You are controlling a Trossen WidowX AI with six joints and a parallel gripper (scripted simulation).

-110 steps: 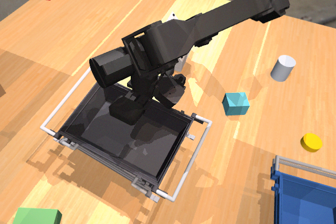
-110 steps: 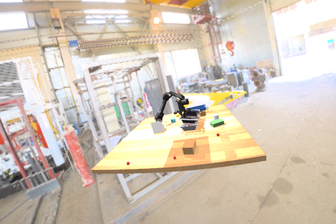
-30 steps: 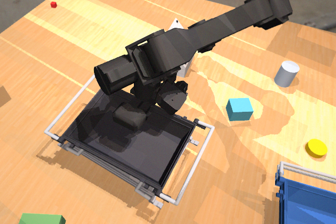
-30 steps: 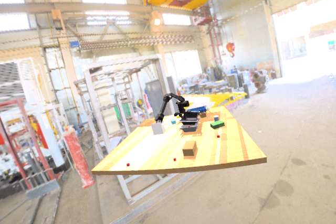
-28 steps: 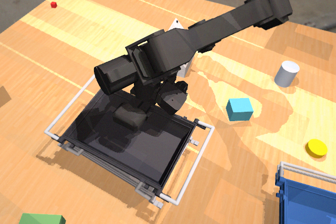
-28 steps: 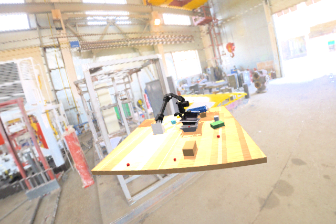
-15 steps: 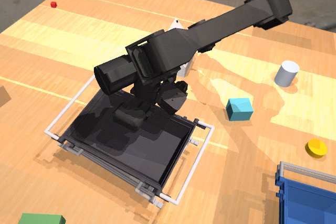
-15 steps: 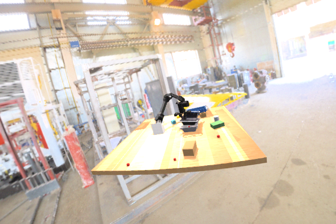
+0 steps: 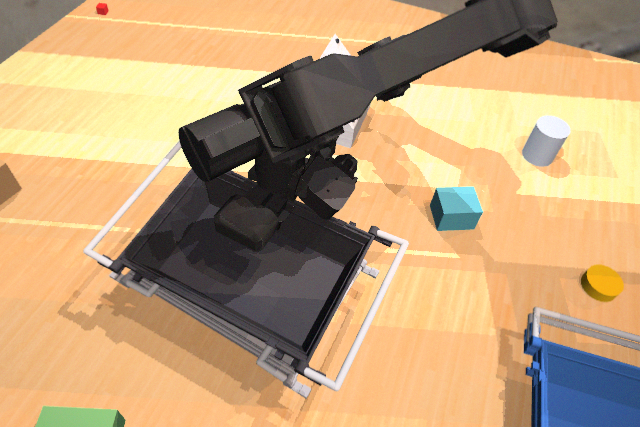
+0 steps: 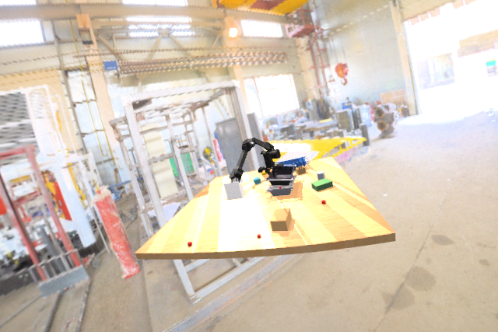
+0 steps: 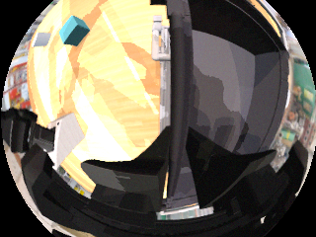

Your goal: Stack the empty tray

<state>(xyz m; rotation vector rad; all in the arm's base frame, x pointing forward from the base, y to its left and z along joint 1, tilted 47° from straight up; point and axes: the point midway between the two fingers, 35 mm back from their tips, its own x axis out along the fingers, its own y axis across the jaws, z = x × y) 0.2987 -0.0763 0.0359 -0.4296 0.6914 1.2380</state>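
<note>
The empty dark tray [image 9: 299, 282] [image 10: 283, 172] [image 11: 180, 74] is over the loaded grey tray [image 10: 286, 191]. My gripper [image 9: 290, 202] [image 11: 177, 129] is shut on the dark tray's long wall, one finger inside and one outside. The dark tray's left bar [image 9: 131, 200] and right bar [image 9: 372, 311] stand out past its ends. Pale wire parts of the lower tray show under its near side and right end in the top view. The load and most of the lower bars are hidden. I cannot tell whether the trays touch or whether the upper one is level.
A teal block [image 9: 457, 210] [image 10: 257, 180] [image 11: 74, 31] and a grey cylinder [image 9: 546, 140] stand to the right, with a yellow disc [image 9: 602, 283] and a blue tray [image 9: 594, 386]. A green block [image 9: 80, 417] [image 10: 322, 184] and a brown block [image 10: 280, 221] also lie on the table.
</note>
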